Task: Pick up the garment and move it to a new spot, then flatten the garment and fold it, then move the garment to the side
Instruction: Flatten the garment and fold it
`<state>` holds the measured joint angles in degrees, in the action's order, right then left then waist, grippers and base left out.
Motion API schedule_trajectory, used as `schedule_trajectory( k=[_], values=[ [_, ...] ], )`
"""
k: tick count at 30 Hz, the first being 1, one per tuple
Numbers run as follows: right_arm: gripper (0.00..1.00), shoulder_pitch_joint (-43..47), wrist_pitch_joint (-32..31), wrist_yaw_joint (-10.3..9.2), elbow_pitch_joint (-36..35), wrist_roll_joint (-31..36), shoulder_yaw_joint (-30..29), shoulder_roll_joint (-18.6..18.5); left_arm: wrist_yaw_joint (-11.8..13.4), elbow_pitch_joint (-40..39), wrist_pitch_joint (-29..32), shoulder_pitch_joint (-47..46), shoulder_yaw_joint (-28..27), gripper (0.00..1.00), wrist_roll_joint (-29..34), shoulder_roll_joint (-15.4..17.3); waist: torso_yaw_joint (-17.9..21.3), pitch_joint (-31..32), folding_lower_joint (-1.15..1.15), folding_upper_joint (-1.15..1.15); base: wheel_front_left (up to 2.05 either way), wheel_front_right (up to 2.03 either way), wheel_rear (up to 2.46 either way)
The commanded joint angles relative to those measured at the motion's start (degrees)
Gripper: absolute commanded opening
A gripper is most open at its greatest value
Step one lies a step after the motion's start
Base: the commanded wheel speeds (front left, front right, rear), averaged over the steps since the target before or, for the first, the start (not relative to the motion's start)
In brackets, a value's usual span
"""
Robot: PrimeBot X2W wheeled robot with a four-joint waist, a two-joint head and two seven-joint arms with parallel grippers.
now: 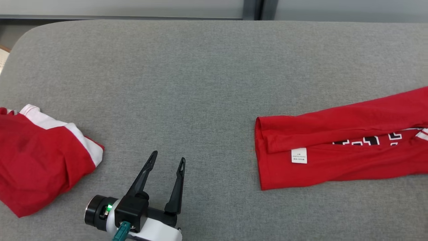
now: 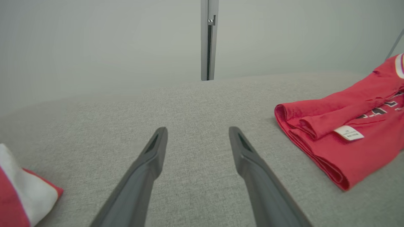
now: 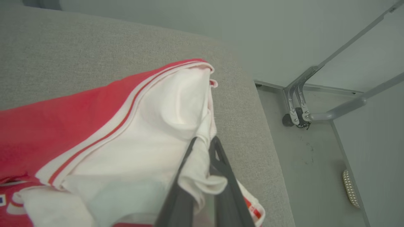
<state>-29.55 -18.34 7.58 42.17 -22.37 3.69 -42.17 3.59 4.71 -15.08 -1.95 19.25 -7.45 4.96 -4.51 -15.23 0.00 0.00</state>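
The garment is red with black-and-white lettering and a white tag, lying in a long folded strip on the right of the grey table. It also lies at the right of the left wrist view. In the right wrist view my right gripper is shut on a bunched white part of the garment, close to the table's right edge. My left gripper hovers open over bare table at the lower left, well apart from the garment, with nothing between its fingers.
A second red-and-white piece of clothing lies crumpled at the table's left side, its white corner near my left gripper. Past the table's right edge are the floor and a grey metal frame. A wall stands behind the table.
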Motion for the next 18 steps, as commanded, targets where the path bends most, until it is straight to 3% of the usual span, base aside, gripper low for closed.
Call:
schedule_trajectory(
  k=[1,9,11,18],
  values=[
    [0.0,-1.0,-0.18,-0.16,-0.87,0.75,0.08,-0.59,-0.23,-0.02,-0.1,-1.21,-0.33,1.0,0.45,0.35,1.32,-0.41,0.0,0.0,0.0,0.0,0.0],
    [0.0,-0.77,-3.54,-0.16,-13.54,3.61,1.11,1.06,-0.46,0.82,-0.1,-0.99,-0.76,1.0,0.77,-0.04,3.67,0.88,0.0,0.0,0.0,0.0,0.0],
    [0.0,1.66,-6.75,-0.16,-21.1,4.41,0.96,3.0,-0.4,1.26,-0.1,-0.39,-0.92,1.0,0.43,-0.29,4.04,1.89,0.0,0.0,0.0,0.0,0.0],
    [0.0,7.88,-13.77,-0.16,-37.9,8.25,-0.24,9.55,-0.85,2.26,-0.1,-0.12,-0.51,1.0,-0.11,-0.92,3.53,3.71,0.0,0.0,0.0,0.0,0.0]
  ],
)
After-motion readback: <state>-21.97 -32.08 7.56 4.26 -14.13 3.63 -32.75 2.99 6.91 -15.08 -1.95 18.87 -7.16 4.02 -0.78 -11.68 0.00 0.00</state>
